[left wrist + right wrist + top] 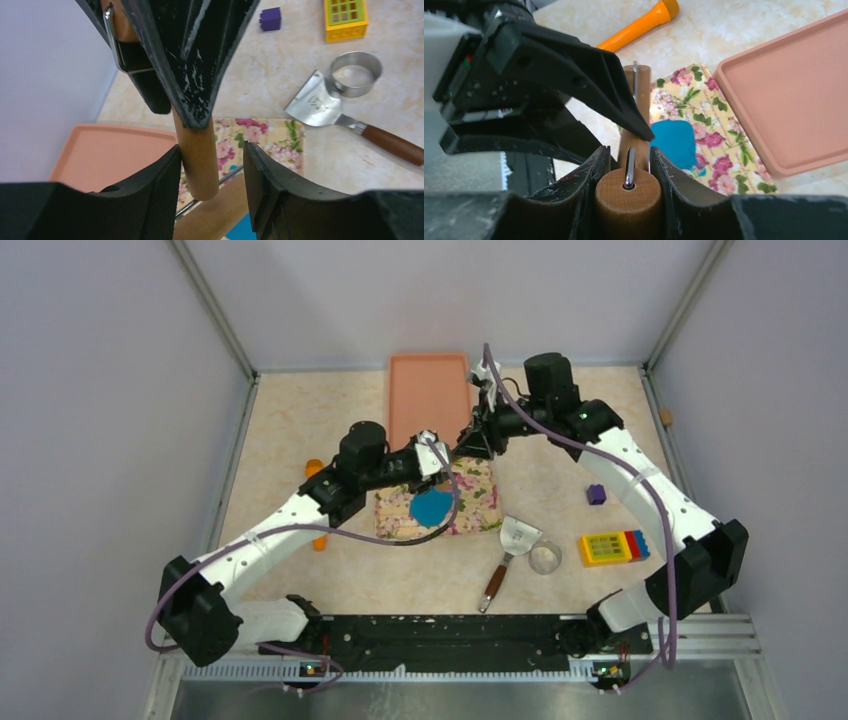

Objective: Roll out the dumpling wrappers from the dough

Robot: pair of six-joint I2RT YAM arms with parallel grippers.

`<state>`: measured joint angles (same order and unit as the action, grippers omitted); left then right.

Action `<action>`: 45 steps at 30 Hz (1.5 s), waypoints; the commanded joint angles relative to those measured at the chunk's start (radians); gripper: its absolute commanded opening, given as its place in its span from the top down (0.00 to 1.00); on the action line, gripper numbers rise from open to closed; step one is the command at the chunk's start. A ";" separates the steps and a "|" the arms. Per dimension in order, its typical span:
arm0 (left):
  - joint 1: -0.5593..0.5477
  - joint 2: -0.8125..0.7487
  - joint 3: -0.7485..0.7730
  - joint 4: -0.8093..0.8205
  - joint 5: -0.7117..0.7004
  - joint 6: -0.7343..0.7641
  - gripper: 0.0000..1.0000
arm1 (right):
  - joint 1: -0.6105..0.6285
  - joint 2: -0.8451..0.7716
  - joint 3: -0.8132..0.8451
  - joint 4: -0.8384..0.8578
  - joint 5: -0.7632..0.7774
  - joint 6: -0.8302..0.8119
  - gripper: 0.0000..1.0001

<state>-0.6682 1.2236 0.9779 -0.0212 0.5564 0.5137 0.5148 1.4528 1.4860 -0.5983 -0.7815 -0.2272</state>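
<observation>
A flattened bright blue piece of dough lies on the floral mat; it also shows in the right wrist view and at the bottom edge of the left wrist view. No dumpling wrappers are in view. Above the mat's far edge my right gripper is shut on a wooden cylinder of a small wire-framed rolling pin. My left gripper straddles the free end of the wooden handle. Its left finger touches the wood, and a gap remains at the right finger.
A salmon tray lies behind the mat. Right of the mat are a metal scraper with a wooden handle, a metal ring cutter, a purple block and a yellow-red-blue toy brick. An orange tool lies under the left arm.
</observation>
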 commanded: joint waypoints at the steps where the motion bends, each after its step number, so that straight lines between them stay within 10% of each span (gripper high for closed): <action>1: -0.019 0.020 0.005 0.122 -0.157 0.071 0.49 | 0.001 0.013 0.020 0.122 -0.056 0.144 1.00; 9: -0.018 0.021 -0.002 0.064 -0.142 0.106 0.88 | -0.034 0.021 -0.060 0.200 -0.020 0.419 1.00; 14: -0.003 -0.020 -0.025 -0.094 -0.238 0.026 1.00 | -0.157 0.045 -0.139 0.284 -0.129 0.606 0.45; 18: 0.035 -0.076 -0.060 -0.226 -0.332 -0.125 1.00 | -0.265 0.042 -0.157 0.236 -0.145 0.590 0.22; 29: 0.467 0.149 -0.030 -0.566 -0.366 -0.691 1.00 | -0.453 -0.063 -0.259 -0.066 0.162 0.245 0.22; 45: 0.594 0.401 0.002 -0.462 -0.298 -0.799 0.93 | -0.453 -0.153 -0.417 -0.370 0.405 -0.187 0.54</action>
<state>-0.0994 1.5959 0.9421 -0.5350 0.2020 -0.2554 0.0582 1.3243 1.1244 -0.8883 -0.4286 -0.2771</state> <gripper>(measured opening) 0.316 0.464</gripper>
